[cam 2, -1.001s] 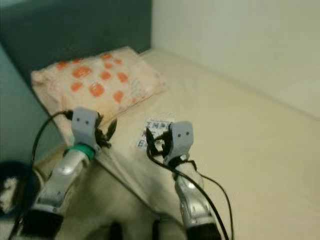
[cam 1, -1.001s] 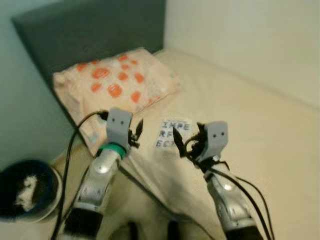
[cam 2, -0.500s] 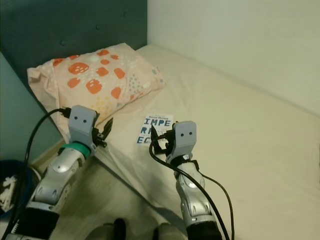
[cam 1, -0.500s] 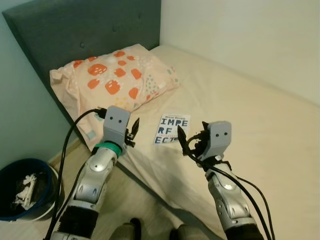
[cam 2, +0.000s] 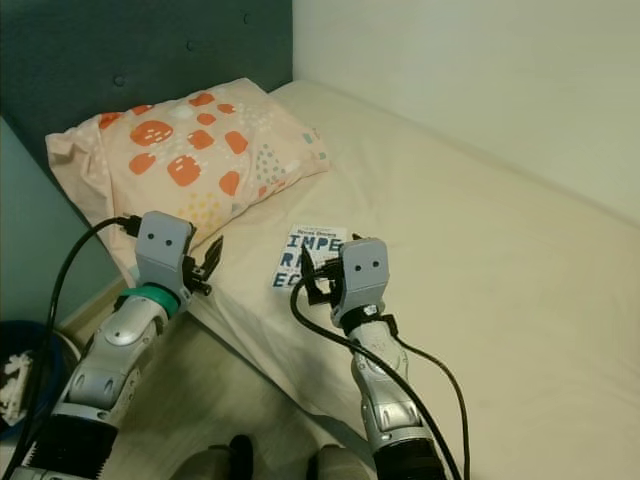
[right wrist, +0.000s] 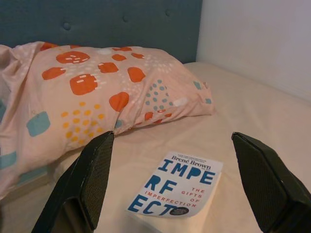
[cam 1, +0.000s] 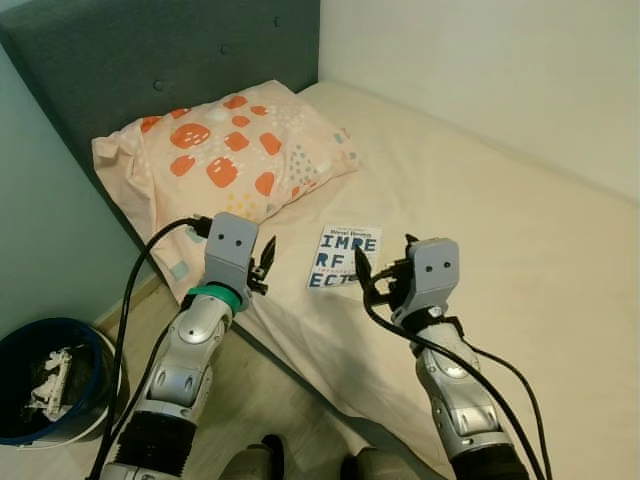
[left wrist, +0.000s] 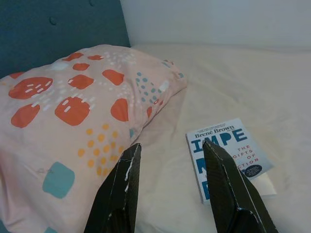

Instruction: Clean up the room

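Above the near edge of the bed [cam 1: 520,230], the right gripper [cam 1: 378,283] hovers with its two fingers spread wide and nothing between them. It points at the book [cam 1: 340,258], which the right wrist view frames squarely between the fingers; that alignment suggests the book is the thing being lined up for a grasp. The book lies flat, cover up, white with big blue letters, just beside the lower corner of the pillow [cam 1: 225,150] and apart from it. Lying flat on a soft sheet, it offers only thin edges, so I judge a pinch would have to come in low from the near edge, or the cover would simply be pushed down into the mattress.

The left gripper [cam 1: 265,262] is held at about the same height over the bed's corner, fingers moderately parted and empty, aimed between pillow and book. It looks parked as a second hand, perhaps to steady the book.

Further out, the pillow, pale pink with orange blotches, rests against the dark headboard [cam 1: 150,60], already where it belongs. Down on the floor to the robot's left stands a blue bin [cam 1: 50,385] with some white scraps inside.
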You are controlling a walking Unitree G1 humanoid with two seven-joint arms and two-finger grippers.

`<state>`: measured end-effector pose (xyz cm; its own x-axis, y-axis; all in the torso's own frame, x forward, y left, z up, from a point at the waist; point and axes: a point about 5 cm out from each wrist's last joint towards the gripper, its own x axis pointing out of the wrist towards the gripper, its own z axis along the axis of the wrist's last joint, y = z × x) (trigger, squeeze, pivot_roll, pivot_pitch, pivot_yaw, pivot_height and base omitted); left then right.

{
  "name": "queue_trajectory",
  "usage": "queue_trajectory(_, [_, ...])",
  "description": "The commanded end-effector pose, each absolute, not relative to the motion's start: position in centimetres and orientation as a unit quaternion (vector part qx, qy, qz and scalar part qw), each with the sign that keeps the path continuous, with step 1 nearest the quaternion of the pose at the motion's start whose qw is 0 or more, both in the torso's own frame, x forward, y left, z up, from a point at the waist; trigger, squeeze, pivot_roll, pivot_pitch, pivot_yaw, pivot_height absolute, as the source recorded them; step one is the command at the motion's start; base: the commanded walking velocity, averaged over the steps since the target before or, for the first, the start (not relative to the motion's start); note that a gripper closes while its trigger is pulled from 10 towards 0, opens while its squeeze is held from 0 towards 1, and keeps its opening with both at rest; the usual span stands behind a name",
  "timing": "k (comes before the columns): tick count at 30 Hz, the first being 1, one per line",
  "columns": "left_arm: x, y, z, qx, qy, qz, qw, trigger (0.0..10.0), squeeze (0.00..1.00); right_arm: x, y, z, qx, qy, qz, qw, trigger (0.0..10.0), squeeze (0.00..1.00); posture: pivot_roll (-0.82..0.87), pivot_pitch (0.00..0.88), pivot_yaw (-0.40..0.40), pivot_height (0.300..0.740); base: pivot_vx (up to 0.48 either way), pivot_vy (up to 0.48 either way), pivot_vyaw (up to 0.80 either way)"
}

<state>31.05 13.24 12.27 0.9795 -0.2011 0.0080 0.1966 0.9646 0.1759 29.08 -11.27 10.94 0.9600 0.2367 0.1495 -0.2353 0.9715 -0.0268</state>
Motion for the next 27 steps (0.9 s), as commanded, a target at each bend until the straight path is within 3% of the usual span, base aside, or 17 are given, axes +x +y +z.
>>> queue_trajectory(1, [30.6,13.5,10.9,0.100,0.008,-0.102,0.990,10.0,0.00,28.9,-11.7,10.3,-0.003,-0.065,0.108,0.992,10.0,0.00,-0.15,0.020,0.063,0.731,0.000,0.000,0.00])
queue_trajectory(11, [28.4,16.0,7.4,0.104,0.054,-0.055,0.992,10.0,0.00,27.6,-13.7,8.8,-0.022,-0.051,0.056,0.997,10.0,0.00,-0.16,0.000,0.055,0.731,0.000,0.000,0.00])
queue_trajectory(13, [27.3,17.4,6.6,0.080,0.074,-0.021,0.994,10.0,0.00,27.2,-15.2,9.1,-0.029,-0.058,0.031,0.997,10.0,0.00,-0.16,0.000,0.054,0.731,0.000,0.000,0.00])
queue_trajectory(19, [27.5,20.4,6.3,0.020,0.092,0.063,0.994,10.0,0.00,27.7,-15.6,9.8,-0.026,-0.070,0.042,0.996,10.0,0.00,-0.16,0.000,0.037,0.731,0.000,0.000,0.00])
queue_trajectory(27, [28.7,19.0,7.8,0.037,0.054,0.043,0.997,10.0,0.00,28.1,-14.0,9.7,-0.006,-0.065,0.066,0.996,10.0,0.00,-0.14,0.000,0.030,0.731,0.000,0.000,0.00])
